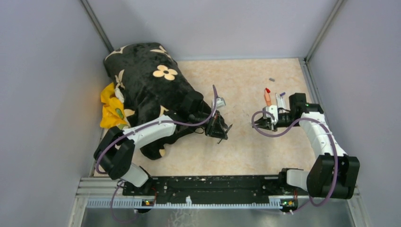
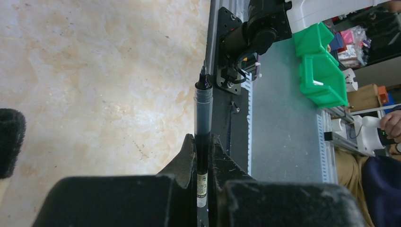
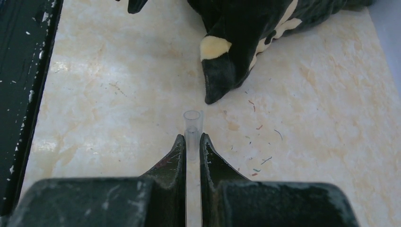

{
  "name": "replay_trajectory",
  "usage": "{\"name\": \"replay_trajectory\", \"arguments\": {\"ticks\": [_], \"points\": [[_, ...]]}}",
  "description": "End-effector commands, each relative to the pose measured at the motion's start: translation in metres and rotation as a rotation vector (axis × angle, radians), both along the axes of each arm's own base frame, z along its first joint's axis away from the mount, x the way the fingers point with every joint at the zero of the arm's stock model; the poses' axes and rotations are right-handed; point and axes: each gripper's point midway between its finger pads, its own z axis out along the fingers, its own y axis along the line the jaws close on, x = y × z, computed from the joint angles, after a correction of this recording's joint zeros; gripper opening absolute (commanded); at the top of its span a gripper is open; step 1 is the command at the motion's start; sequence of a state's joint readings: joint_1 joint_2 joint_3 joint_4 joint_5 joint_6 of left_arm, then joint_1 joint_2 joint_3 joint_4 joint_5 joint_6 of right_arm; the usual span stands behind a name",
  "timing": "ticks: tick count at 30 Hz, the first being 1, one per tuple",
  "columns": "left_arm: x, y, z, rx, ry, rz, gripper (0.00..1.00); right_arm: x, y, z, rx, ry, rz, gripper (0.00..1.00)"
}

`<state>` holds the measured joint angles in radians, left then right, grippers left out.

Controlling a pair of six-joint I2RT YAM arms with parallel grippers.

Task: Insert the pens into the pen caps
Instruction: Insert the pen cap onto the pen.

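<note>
My left gripper (image 1: 219, 128) is shut on a very thin dark pen (image 2: 203, 113). The pen's bare tip points away from the fingers, above the middle of the table. My right gripper (image 1: 261, 124) is shut on a clear greyish pen cap (image 3: 192, 124), whose open end points away from the fingers. The two grippers face each other over the middle of the table, a short gap apart. Behind the right gripper lie an orange marker (image 1: 267, 98) with a red cap (image 1: 267, 90) at its far end, and a few white pens (image 1: 281, 100) with a purple piece at their far end. A small grey cap (image 1: 272, 79) lies further back.
A big black plush cloth with cream flowers (image 1: 151, 87) and a yellow cloth (image 1: 111, 109) fill the left side; the black cloth also shows in the right wrist view (image 3: 246, 38). A small grey-white piece (image 1: 220, 101) is part of the left gripper. A black rail (image 1: 213, 184) runs along the near edge.
</note>
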<state>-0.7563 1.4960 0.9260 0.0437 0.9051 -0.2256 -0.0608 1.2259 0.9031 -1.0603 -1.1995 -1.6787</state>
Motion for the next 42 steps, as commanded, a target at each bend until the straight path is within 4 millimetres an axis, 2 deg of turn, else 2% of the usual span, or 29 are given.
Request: {"name": "replay_trajectory", "arguments": {"ticks": [1,5,8,15,29,34,42], "points": [[-0.011,-0.013,0.007,0.001,0.046,-0.064,0.00,-0.010,0.009,0.010,0.029,-0.120,0.085,0.00],[-0.019,-0.016,-0.003,0.058,0.114,-0.097,0.00,-0.010,0.006,0.003,-0.055,-0.234,0.158,0.00],[-0.023,-0.017,-0.006,0.087,0.176,-0.119,0.00,-0.006,0.004,0.006,-0.101,-0.316,0.209,0.00],[-0.033,-0.018,-0.013,0.134,0.338,-0.162,0.00,0.006,0.002,0.006,-0.243,-0.409,0.317,0.00],[-0.032,-0.030,-0.015,0.166,0.497,-0.175,0.00,0.011,0.014,0.012,-0.382,-0.454,0.451,0.00],[-0.028,-0.034,-0.015,0.162,0.514,-0.165,0.00,0.011,0.023,0.006,-0.448,-0.449,0.509,0.00],[-0.027,-0.036,-0.013,0.151,0.511,-0.167,0.00,0.009,0.035,0.011,-0.495,-0.458,0.558,0.00]]}}
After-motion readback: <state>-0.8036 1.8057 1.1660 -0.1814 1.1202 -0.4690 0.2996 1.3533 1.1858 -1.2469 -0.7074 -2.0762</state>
